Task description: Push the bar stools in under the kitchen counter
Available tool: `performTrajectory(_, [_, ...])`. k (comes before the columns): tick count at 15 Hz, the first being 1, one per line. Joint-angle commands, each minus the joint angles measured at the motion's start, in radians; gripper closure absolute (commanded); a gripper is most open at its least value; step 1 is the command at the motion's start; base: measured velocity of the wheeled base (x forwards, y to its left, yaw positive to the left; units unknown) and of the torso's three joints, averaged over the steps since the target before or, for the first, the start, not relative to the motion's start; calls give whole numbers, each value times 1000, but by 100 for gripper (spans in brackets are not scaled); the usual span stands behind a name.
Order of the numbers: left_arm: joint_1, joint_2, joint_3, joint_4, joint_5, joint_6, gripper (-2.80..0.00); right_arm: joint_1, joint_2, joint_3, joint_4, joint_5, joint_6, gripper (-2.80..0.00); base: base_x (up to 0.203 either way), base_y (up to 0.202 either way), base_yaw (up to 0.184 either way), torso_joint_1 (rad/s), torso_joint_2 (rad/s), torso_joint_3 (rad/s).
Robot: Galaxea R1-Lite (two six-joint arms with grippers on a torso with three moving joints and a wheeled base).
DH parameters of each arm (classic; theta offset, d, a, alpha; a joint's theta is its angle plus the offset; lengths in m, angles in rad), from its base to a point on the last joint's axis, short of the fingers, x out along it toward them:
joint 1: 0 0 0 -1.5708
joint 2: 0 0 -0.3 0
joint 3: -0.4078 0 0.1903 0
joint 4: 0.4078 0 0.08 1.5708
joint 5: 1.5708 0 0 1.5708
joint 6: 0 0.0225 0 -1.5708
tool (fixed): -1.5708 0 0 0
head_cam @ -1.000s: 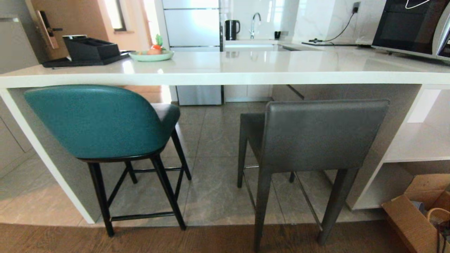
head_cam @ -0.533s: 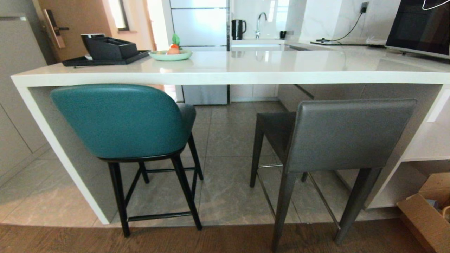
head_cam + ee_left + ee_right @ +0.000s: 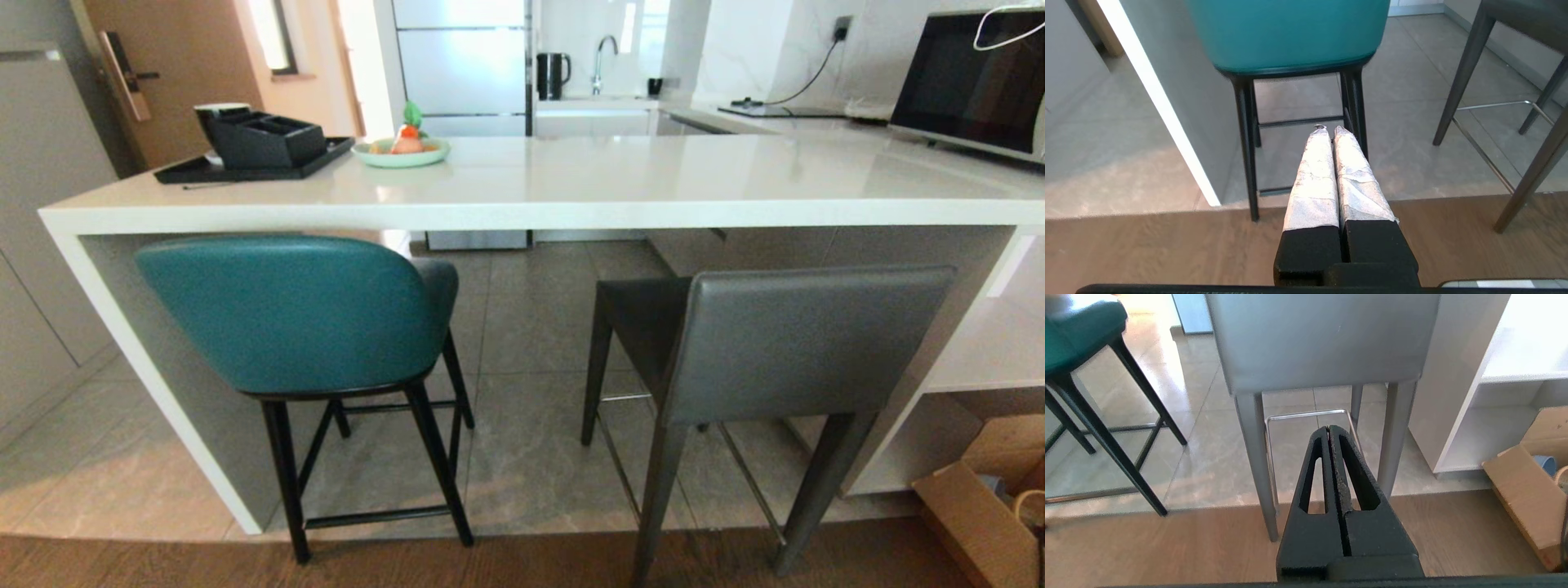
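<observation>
The teal stool (image 3: pixel 302 314) stands on the left with its seat under the white kitchen counter (image 3: pixel 539 192), beside the white end panel (image 3: pixel 155 384). The grey square-backed stool (image 3: pixel 800 335) stands on the right, its rear legs on the wood floor. Neither gripper shows in the head view. In the left wrist view my left gripper (image 3: pixel 1329 130) is shut and empty, low behind the teal stool (image 3: pixel 1290 32), apart from its black legs. In the right wrist view my right gripper (image 3: pixel 1329 428) is shut and empty, low behind the grey stool (image 3: pixel 1323 339), short of its metal footrest (image 3: pixel 1306 414).
A black tray with an organiser (image 3: pixel 253 147) and a green plate of food (image 3: pixel 400 151) sit on the counter's left; a microwave (image 3: pixel 971 90) stands at the right. White shelves (image 3: pixel 980 351) adjoin the counter's right end. A cardboard box (image 3: pixel 980 506) lies on the floor at the right.
The whole scene has slid right and then down in the head view, so the camera has moved. Both stools keep their places relative to the counter.
</observation>
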Motion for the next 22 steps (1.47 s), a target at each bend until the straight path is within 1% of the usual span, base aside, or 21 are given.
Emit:
performTrajectory(1, [0, 1, 0, 0, 0, 1, 0, 0, 2, 4, 1, 0, 0, 0, 0, 0, 0, 187, -521, -295])
performTrajectory(5, [0, 1, 0, 0, 0, 1, 0, 0, 2, 3, 0, 0, 0, 0, 0, 0, 0, 179, -476, -288])
performTrajectory(8, [2, 1, 0, 0, 0, 1, 0, 0, 2, 5, 1, 0, 0, 0, 0, 0, 0, 87, -200, -121])
performTrajectory(12, [2, 1, -2, 4, 0, 1, 0, 0, 2, 5, 1, 0, 0, 0, 0, 0, 0, 9, -24, -14])
performTrajectory(17, [2, 1, -2, 4, 0, 1, 0, 0, 2, 5, 1, 0, 0, 0, 0, 0, 0, 6, 3, 95])
performTrajectory(22, [0, 1, -2, 3, 0, 1, 0, 0, 2, 5, 1, 0, 0, 0, 0, 0, 0, 0, 0, 6])
